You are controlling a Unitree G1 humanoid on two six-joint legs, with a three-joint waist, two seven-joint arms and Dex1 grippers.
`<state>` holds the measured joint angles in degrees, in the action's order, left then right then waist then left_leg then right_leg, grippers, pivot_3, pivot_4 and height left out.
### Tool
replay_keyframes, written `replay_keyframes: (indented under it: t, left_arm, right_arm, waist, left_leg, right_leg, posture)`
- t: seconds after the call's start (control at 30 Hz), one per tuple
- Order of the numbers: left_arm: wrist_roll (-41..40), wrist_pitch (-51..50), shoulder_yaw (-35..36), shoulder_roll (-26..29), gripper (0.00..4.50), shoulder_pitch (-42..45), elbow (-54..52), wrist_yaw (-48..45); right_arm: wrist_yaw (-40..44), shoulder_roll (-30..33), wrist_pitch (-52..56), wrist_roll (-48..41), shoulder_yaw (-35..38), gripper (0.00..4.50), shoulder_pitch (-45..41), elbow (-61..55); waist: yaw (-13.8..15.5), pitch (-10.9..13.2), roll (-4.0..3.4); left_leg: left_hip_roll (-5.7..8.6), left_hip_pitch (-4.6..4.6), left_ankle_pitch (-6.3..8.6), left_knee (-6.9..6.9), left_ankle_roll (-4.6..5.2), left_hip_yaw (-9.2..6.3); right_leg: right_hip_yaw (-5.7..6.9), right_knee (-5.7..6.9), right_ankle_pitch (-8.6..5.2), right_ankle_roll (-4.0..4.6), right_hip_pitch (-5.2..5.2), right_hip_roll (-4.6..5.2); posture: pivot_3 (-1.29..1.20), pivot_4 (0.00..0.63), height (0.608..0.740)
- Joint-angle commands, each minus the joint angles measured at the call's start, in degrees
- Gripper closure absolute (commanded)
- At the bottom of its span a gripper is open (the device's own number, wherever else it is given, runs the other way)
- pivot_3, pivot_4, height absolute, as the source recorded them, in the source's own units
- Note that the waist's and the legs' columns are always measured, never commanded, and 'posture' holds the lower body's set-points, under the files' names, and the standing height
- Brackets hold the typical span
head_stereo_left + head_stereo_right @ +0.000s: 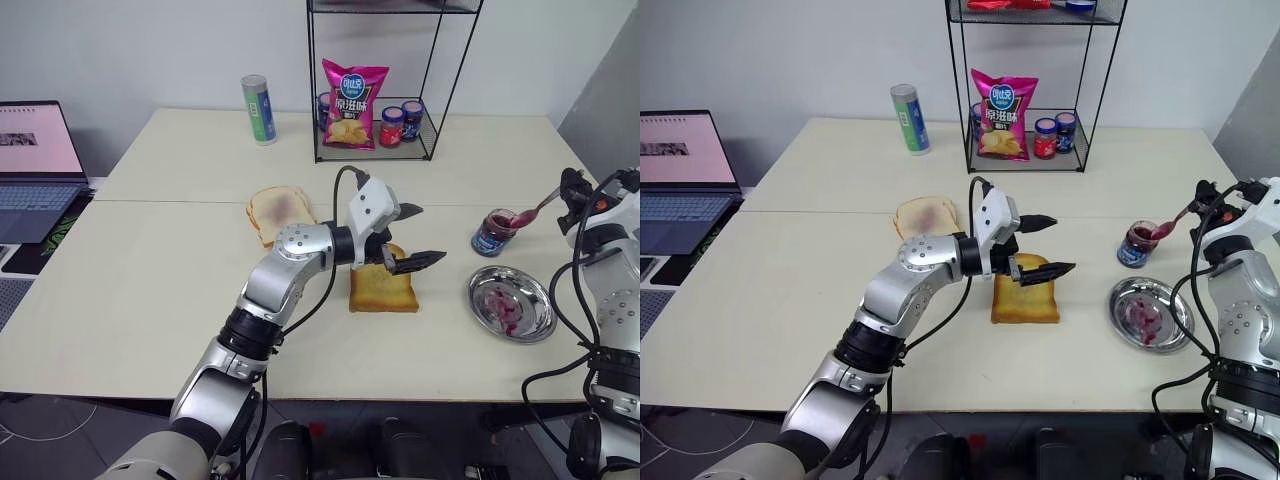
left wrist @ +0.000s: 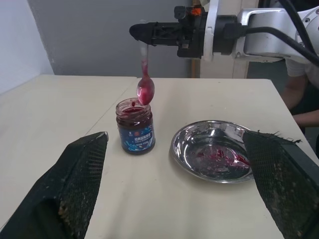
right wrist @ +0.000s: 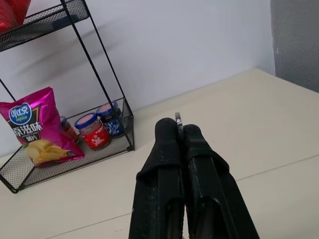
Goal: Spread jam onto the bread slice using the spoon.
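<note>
A pale rectangular table (image 1: 150, 300) holds a thick golden toasted bread slice (image 1: 383, 292) at its centre. The left gripper (image 1: 412, 238) hovers just over it, black fingers wide apart and empty, likely ready to steady it. The right gripper (image 2: 142, 32), clamped shut on a slim silver spoon (image 2: 145, 82), holds its jam (image 2: 145, 91)-coated bowl above the open glass jar (image 2: 135, 125).

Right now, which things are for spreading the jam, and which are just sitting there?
For the job: spoon, jam in its open jar, bread slice.
Just sitting: paler slice, metal dish, chip bag, laptop, green can.
</note>
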<state>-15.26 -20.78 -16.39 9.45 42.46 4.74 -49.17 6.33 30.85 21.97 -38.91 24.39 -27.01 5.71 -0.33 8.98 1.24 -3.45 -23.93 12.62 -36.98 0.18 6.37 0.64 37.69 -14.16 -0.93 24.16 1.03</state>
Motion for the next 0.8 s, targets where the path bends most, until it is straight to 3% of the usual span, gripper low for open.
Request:
replay_keyframes:
  t: [0.03,0.37,0.6,0.8]
  left_arm:
    - [-0.2,0.4,1.0,0.1,0.0,0.5,-3.1,0.4]
    - [-0.3,0.0,1.2,0.6,0.0,0.8,-3.6,0.8]
    - [-0.3,-0.2,0.9,1.0,0.0,0.2,-4.5,1.0]
    - [-0.3,-0.2,0.9,1.2,0.0,0.5,-4.5,1.0]
  right_arm:
    - [2.6,-0.6,-3.3,3.6,-1.2,4.49,-2.3,1.8]
    - [5.9,-2.1,-8.9,12.3,-5.2,4.49,-5.4,8.8]
    - [5.1,-4.7,-7.6,11.4,-3.6,4.49,-5.8,9.4]
    - [0.4,-7.9,-3.8,5.7,2.4,4.49,-7.4,8.8]
  waist:
    - [-0.1,0.0,0.0]
    - [-0.1,0.0,-0.02]
    - [-0.1,0.0,-0.02]
    - [-0.1,0.0,-0.03]
  left_leg:
    - [-0.01,0.01,0.0,0.0,0.0,0.0]
    - [-0.02,0.03,-0.01,0.0,-0.01,0.05]
    - [-0.04,0.03,-0.01,0.0,-0.02,0.06]
    - [-0.05,0.04,-0.02,-0.02,-0.03,0.07]
  right_leg:
    - [0.0,0.01,0.0,0.0,0.0,0.0]
    - [-0.01,0.05,0.0,0.0,0.01,0.0]
    - [-0.01,0.07,0.0,0.01,0.01,0.0]
    - [-0.01,0.12,0.01,0.01,0.01,0.01]
  posture:
    - [0.0,0.15,0.74]
    - [0.0,0.15,0.74]
    - [0.0,0.15,0.74]
    - [0.0,0.15,0.74]
